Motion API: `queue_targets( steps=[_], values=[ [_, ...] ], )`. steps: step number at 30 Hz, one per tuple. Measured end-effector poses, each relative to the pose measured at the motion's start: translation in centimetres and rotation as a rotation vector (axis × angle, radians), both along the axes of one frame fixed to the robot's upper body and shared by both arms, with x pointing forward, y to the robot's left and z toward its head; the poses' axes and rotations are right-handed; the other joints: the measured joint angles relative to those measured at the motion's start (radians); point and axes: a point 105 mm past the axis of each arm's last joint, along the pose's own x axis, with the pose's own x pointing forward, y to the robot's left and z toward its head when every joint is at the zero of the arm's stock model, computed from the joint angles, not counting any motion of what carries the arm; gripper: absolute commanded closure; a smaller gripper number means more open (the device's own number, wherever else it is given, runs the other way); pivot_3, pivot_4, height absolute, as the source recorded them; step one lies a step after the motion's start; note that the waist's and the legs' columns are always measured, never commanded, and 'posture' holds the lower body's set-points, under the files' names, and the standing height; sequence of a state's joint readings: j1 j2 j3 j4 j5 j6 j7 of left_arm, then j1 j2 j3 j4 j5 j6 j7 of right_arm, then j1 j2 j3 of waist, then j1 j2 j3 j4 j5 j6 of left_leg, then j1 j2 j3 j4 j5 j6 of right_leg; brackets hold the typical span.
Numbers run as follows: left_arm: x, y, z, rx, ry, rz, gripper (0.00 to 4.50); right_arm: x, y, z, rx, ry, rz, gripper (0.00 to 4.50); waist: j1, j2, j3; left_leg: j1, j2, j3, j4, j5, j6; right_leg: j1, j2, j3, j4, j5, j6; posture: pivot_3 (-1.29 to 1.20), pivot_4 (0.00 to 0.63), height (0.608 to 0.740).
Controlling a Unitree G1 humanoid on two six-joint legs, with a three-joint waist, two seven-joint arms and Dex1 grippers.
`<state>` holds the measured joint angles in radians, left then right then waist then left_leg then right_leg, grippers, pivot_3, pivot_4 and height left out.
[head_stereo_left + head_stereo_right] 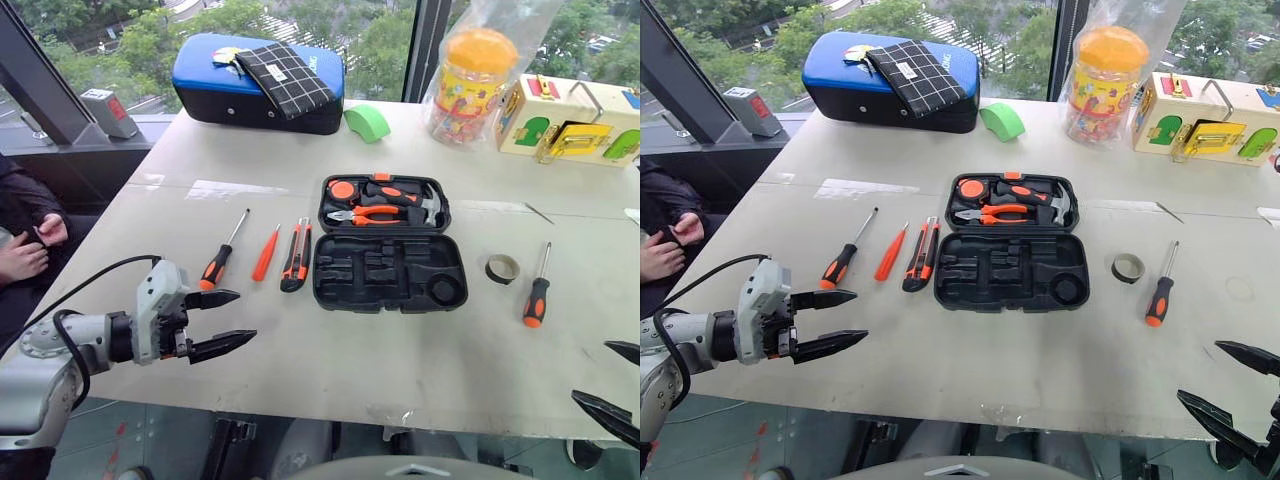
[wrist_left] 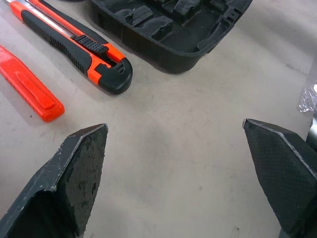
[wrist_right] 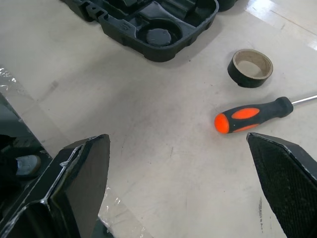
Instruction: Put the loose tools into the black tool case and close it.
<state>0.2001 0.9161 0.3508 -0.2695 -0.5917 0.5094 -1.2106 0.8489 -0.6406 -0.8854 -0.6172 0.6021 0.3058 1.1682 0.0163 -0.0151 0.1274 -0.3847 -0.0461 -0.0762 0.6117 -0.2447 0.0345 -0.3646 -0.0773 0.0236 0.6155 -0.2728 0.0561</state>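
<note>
The black tool case (image 1: 388, 272) lies open mid-table, with pliers and a hammer in its far half. To its left lie a screwdriver with an orange-and-black handle (image 1: 222, 255), a slim orange screwdriver (image 1: 265, 254) and a utility knife (image 1: 296, 256). To its right are a dark tape roll (image 1: 502, 268) and a second screwdriver (image 1: 538, 290). My left gripper (image 1: 246, 316) is open and empty, low over the near left of the table, short of the knife (image 2: 79, 47). My right gripper (image 1: 590, 370) is open and empty at the near right edge, facing the tape roll (image 3: 250, 67) and the screwdriver handle (image 3: 252, 115).
A blue-topped case (image 1: 255, 85) with a checked pouch, a green block (image 1: 366, 122), a bagged orange-lidded jar (image 1: 472, 80) and a toy box (image 1: 570, 120) stand along the far side. A person's hands (image 1: 25, 250) rest off the table's left edge.
</note>
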Motion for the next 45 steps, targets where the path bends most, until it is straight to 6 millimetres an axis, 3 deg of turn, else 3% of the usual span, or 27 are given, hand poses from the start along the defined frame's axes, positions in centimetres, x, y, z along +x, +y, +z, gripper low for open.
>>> queue_targets(
  steps=[2,3,4,5,7,12,15,18,25,29,30,31,34,35,37,39,42,44,45],
  values=[
    [0.2,0.0,0.0,-0.004,-0.003,0.016,0.05,0.2,0.0,0.1,0.001,-0.013,0.0,0.0,0.0,0.0,0.0,0.0,0.0,0.0,0.0,0.0,0.0,0.0,0.0,0.0,0.0,0.0,0.0,0.0,0.15,0.74],
    [1.1,0.1,0.2,-0.021,-0.033,0.075,0.05,0.7,0.1,0.2,0.002,-0.033,-0.006,0.0,0.001,0.0,0.0,0.001,0.0,0.0,0.0,0.0,0.0,0.001,0.0,0.0,0.0,0.0,0.0,0.0,0.15,0.74],
    [3.2,0.0,1.1,-0.072,-0.113,0.193,0.05,2.4,1.1,1.0,0.013,-0.111,0.019,0.0,0.001,0.0,0.001,0.0,0.0,0.0,0.002,0.0,0.0,0.001,-0.001,-0.002,0.001,0.0,0.0,0.0,0.15,0.74],
    [3.6,0.0,1.3,-0.082,-0.128,0.222,0.05,2.8,1.6,1.3,0.013,-0.134,0.036,0.0,0.001,0.0,0.001,0.0,0.0,0.0,0.004,0.0,0.0,0.0,-0.002,-0.004,0.002,0.001,0.001,0.0,0.15,0.74],
    [5.9,1.5,1.9,-0.053,-0.167,0.445,0.05,4.4,4.3,3.1,0.052,-0.231,0.13,0.0,-0.002,-0.003,0.001,0.002,0.0,0.0,0.005,0.0,0.0,0.0,-0.003,-0.007,0.005,0.001,0.001,0.0,0.15,0.74],
    [7.9,5.1,3.9,-0.006,-0.184,0.753,0.05,5.0,9.7,5.5,0.144,-0.27,0.377,0.0,0.0,-0.008,-0.001,0.001,0.001,-0.001,0.004,0.002,0.004,-0.001,-0.002,-0.011,0.005,0.003,0.004,0.0,0.15,0.74],
    [8.6,6.4,3.6,0.037,-0.163,0.881,0.05,5.1,11.2,5.9,0.18,-0.272,0.455,0.0,0.005,-0.011,-0.002,0.001,0.0,-0.002,0.004,0.002,0.003,0.0,-0.002,-0.012,0.004,0.003,0.005,0.0,0.15,0.74],
    [9.0,7.2,1.9,0.077,-0.088,0.961,0.05,5.2,11.8,5.7,0.2,-0.258,0.478,0.0,0.013,-0.013,-0.003,0.001,-0.001,-0.002,0.004,0.002,0.003,0.0,-0.003,-0.012,0.004,0.003,0.005,0.0,0.15,0.74],
    [9.4,4.4,-1.9,0.138,0.014,0.854,0.05,5.4,11.4,4.9,0.186,-0.256,0.461,0.0,0.023,-0.013,-0.003,0.002,-0.001,-0.002,0.005,-0.001,-0.001,0.0,-0.004,-0.011,0.005,0.003,0.004,0.0,0.15,0.74],
    [9.6,4.6,-2.2,0.154,0.001,0.851,1.13,5.5,11.4,4.7,0.187,-0.254,0.459,0.0,0.023,-0.011,-0.003,0.002,-0.001,-0.002,0.004,-0.001,-0.001,0.0,-0.004,-0.011,0.005,0.003,0.004,0.0,0.15,0.74],
    [9.6,4.8,-2.2,0.155,-0.003,0.853,1.74,5.5,11.4,4.6,0.184,-0.254,0.455,0.0,0.023,-0.011,-0.003,0.002,-0.001,-0.002,0.004,0.0,-0.001,0.0,-0.004,-0.011,0.005,0.003,0.004,0.0,0.15,0.74],
    [9.6,4.7,-2.2,0.152,-0.004,0.848,2.02,5.5,11.4,4.5,0.183,-0.253,0.453,0.0,0.023,-0.011,-0.004,0.002,-0.001,-0.002,0.004,0.0,-0.001,0.0,-0.004,-0.011,0.005,0.003,0.004,0.0,0.15,0.74],
    [9.7,4.2,-2.3,0.136,-0.014,0.802,3.47,5.5,11.3,4.5,0.181,-0.254,0.446,0.0,0.023,-0.011,-0.004,0.002,-0.001,-0.002,0.004,-0.001,-0.001,0.0,-0.004,-0.01,0.005,0.003,0.003,0.0,0.15,0.74],
    [9.6,4.2,-2.3,0.131,-0.014,0.794,3.71,5.5,11.3,4.4,0.184,-0.253,0.442,0.0,0.023,-0.011,-0.004,0.002,-0.001,-0.002,0.004,-0.001,-0.001,0.0,-0.004,-0.011,0.005,0.002,0.003,0.0,0.15,0.74],
    [9.4,4.2,-2.3,0.118,-0.012,0.779,3.69,5.4,11.2,4.3,0.19,-0.245,0.433,0.0,0.022,-0.011,-0.003,0.002,-0.001,-0.002,0.004,0.0,-0.001,0.0,-0.004,-0.01,0.005,0.002,0.003,0.0,0.15,0.74],
    [9.2,3.0,-1.3,0.034,-0.008,0.686,3.69,5.4,11.1,4.1,0.2,-0.239,0.421,0.0,0.022,-0.012,-0.003,0.001,-0.001,-0.002,0.004,0.0,0.0,-0.001,-0.004,-0.011,0.005,0.002,0.002,0.0,0.15,0.74],
    [9.1,0.0,2.7,-0.065,-0.06,0.445,3.69,5.3,10.9,4.0,0.216,-0.242,0.399,0.0,0.027,-0.013,-0.001,-0.001,-0.001,-0.002,0.006,0.0,0.0,-0.002,-0.004,-0.012,0.005,0.002,0.002,0.0,0.15,0.74],
    [8.8,-2.7,5.7,0.028,-0.187,0.19,3.69,5.2,10.2,4.2,0.225,-0.261,0.351,0.0,0.028,-0.012,-0.002,-0.001,-0.002,-0.002,0.006,0.0,-0.001,-0.002,-0.004,-0.012,0.004,0.001,0.001,0.0,0.15,0.74],
    [8.7,-3.3,6.1,0.044,-0.212,0.14,3.69,5.2,10.0,4.2,0.222,-0.265,0.343,0.0,0.028,-0.01,-0.003,0.0,-0.003,-0.001,0.006,0.0,-0.001,0.0,-0.006,-0.011,0.003,0.001,0.001,0.0,0.15,0.74]
  ],
)
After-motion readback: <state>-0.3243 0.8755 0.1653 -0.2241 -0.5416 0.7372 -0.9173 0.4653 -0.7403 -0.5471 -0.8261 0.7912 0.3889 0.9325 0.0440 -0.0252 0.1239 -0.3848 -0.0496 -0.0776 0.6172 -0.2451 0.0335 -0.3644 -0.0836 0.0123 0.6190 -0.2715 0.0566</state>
